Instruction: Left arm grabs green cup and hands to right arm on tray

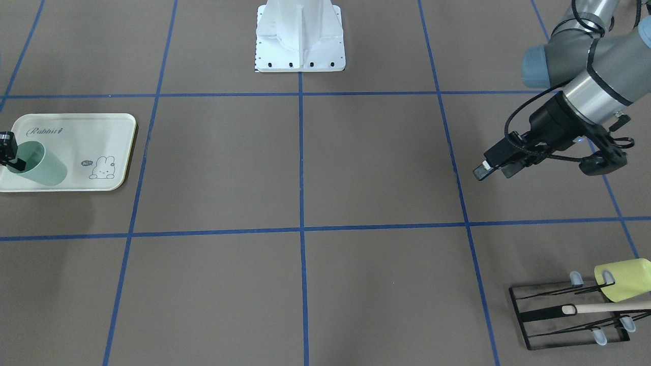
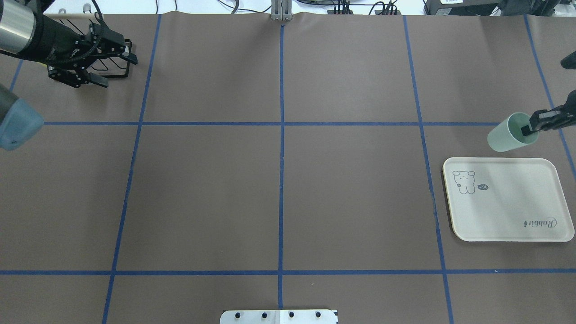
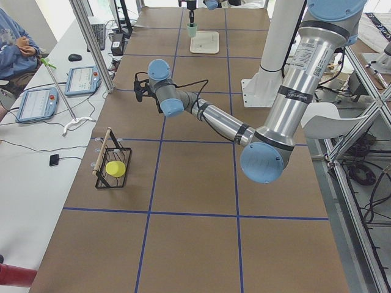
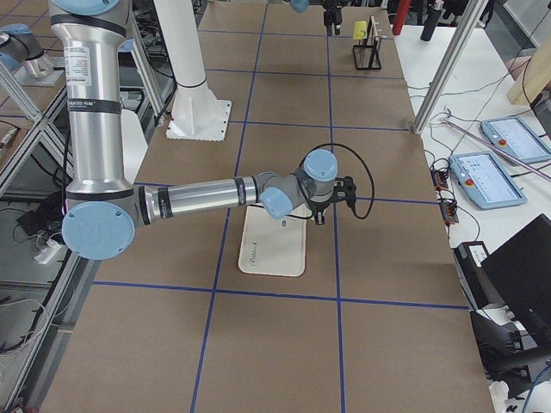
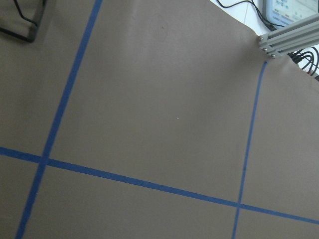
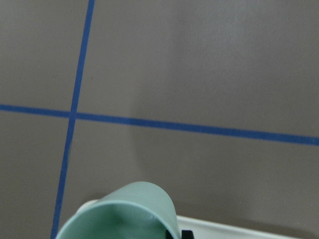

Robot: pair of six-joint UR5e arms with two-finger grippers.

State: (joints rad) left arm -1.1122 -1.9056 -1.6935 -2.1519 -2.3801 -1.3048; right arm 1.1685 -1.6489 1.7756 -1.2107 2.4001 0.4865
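Note:
The pale mint-green cup (image 1: pixel 43 165) hangs tilted in my right gripper (image 1: pixel 7 152), which is shut on its rim. It also shows in the overhead view (image 2: pixel 510 133) and in the right wrist view (image 6: pixel 124 214). The cup is held over the cream tray (image 1: pixel 76 137) with the "Rabbit" script, near the tray's far edge (image 2: pixel 508 202). I cannot tell whether the cup touches the tray. My left gripper (image 1: pixel 493 172) is open and empty, raised over the table on the other side (image 2: pixel 116 71), close to the black wire rack.
The black wire rack (image 1: pixel 559 315) holds a yellow-green cup (image 1: pixel 623 279) and a wooden stick (image 1: pixel 610 306). The robot's white base (image 1: pixel 300 40) stands at the table's middle edge. Blue tape lines grid the brown table.

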